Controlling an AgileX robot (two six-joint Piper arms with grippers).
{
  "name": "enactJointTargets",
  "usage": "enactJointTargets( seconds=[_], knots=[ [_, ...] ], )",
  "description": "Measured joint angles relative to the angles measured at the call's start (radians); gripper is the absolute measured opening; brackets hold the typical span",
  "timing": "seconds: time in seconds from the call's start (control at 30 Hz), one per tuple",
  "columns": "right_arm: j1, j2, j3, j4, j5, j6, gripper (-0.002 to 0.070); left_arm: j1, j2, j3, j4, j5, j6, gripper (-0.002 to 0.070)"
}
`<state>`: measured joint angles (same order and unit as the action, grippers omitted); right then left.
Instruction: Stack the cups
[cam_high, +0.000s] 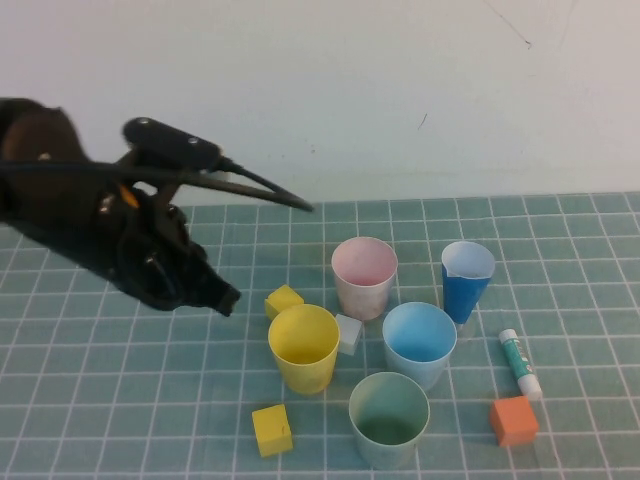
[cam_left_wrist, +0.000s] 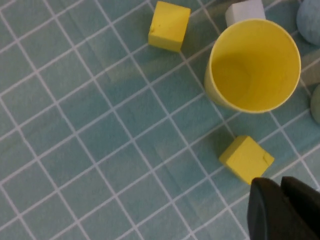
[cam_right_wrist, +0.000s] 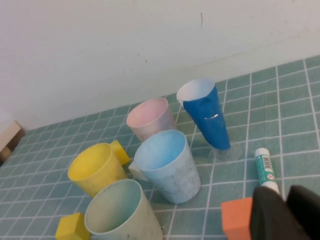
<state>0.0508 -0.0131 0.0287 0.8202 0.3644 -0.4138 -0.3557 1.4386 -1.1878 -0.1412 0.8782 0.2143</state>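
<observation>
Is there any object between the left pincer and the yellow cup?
Yes, partly. The left pincer, shut, hangs left of the yellow cup; a yellow block lies between them beside the cup's rim. The right pincer is well away from the orange block.

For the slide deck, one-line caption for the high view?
Left gripper, fingers shut and empty, hovers left of the yellow cup; pink, blue and green cups stand unstacked.

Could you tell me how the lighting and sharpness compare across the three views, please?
High view: even, soft light, faint shadows, left gripper dark and slightly blurred. Left wrist view: yellow cup crisp, black fingers soft at the edge. Right wrist view: cups sharp, right gripper out of focus.
</observation>
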Motion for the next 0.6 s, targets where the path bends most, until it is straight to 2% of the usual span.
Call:
enactJointTargets(
  seconds=[0.07,0.13,0.27,0.37,0.47,0.6],
  knots=[
    [0.000,0.000,0.000,0.000,0.000,-0.006,0.0071,-0.029,0.067,-0.058,0.011,0.008,-0.019,0.0031],
    [0.000,0.000,0.000,0.000,0.000,-0.012,0.0071,-0.049,0.142,-0.108,0.013,0.018,-0.035,0.0096],
    [0.000,0.000,0.000,0.000,0.000,-0.014,0.0071,-0.063,0.280,-0.199,0.009,0.026,-0.084,0.0309],
    [0.000,0.000,0.000,0.000,0.001,-0.016,0.0071,-0.065,0.372,-0.251,-0.001,0.026,-0.112,0.0442],
    [0.000,0.000,0.000,0.000,0.001,-0.016,0.0071,-0.065,0.456,-0.280,-0.015,0.026,-0.118,0.0489],
    [0.000,0.000,0.000,0.000,0.001,-0.021,0.0071,-0.067,0.543,-0.297,-0.031,0.028,-0.123,0.0502]
  ],
)
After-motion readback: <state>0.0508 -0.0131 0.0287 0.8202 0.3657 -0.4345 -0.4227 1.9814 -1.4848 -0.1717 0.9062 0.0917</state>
